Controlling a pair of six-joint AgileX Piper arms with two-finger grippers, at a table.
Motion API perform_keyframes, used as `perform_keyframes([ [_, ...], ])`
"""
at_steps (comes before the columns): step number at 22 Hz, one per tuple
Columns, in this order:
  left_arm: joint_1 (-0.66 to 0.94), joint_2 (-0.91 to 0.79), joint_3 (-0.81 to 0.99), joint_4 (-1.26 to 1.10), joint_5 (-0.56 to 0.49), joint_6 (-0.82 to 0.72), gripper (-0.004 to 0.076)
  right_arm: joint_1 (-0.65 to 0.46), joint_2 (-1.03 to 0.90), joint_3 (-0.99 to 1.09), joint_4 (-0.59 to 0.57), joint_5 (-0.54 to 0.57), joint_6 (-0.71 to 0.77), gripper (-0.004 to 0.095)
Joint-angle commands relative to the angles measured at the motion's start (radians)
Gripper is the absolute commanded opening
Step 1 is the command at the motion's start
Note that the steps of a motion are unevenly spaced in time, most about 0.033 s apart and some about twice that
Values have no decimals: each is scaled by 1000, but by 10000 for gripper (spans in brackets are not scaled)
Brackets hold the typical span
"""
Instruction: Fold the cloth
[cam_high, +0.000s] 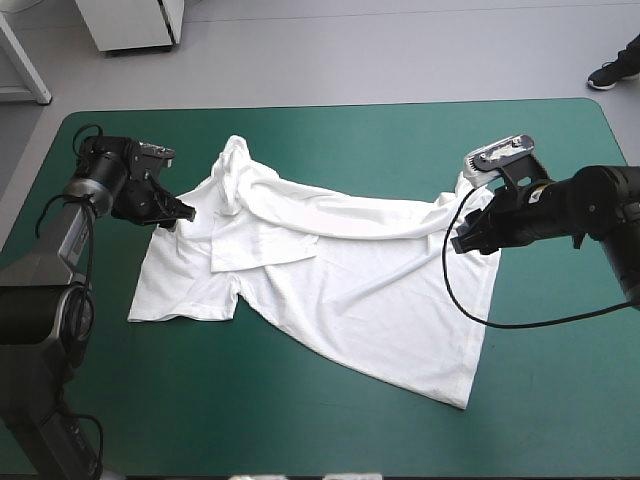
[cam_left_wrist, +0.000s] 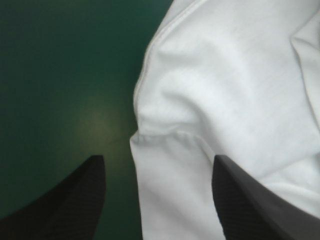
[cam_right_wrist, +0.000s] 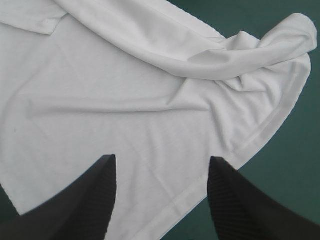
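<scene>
The white T-shirt (cam_high: 330, 280) lies spread out but rumpled across the middle of the teal-green table (cam_high: 300, 420), with a ridge of folds running toward its right side. My left gripper (cam_high: 180, 215) is open at the shirt's left edge; in its own view the left gripper (cam_left_wrist: 159, 165) straddles the hem of the T-shirt (cam_left_wrist: 225, 100). My right gripper (cam_high: 465, 240) hovers open over the shirt's right edge. In the right wrist view the right gripper (cam_right_wrist: 161, 165) has white T-shirt (cam_right_wrist: 125, 120) cloth between and ahead of its fingers, with the hem just beside it.
Bare teal-green cover (cam_high: 560, 400) surrounds the shirt on all sides, widest toward the front and right. The far table edge (cam_high: 330, 105) runs behind the shirt's bunched collar area (cam_high: 235, 160).
</scene>
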Motion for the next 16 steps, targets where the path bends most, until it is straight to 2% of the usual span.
perform_keyframes([
  [1,0,-5,-70,-16,-17,-2,456,0,-28,-25,11,-49,0,527],
  [9,1,81,-100,-75,8,6,455,0,-28,-25,15,-59,0,527],
  [11,1,81,-100,-83,8,15,372,0,-28,-25,15,-62,0,524],
  [12,1,81,-100,-88,13,15,226,0,-28,-25,15,-67,0,514],
  [13,1,81,-100,-93,17,13,146,0,-28,-25,15,-68,0,512],
  [14,1,81,-100,-100,25,13,-9,0,-28,-25,15,-73,0,511],
  [16,1,81,-100,-98,29,0,-9,0,-28,-25,15,-73,0,509],
])
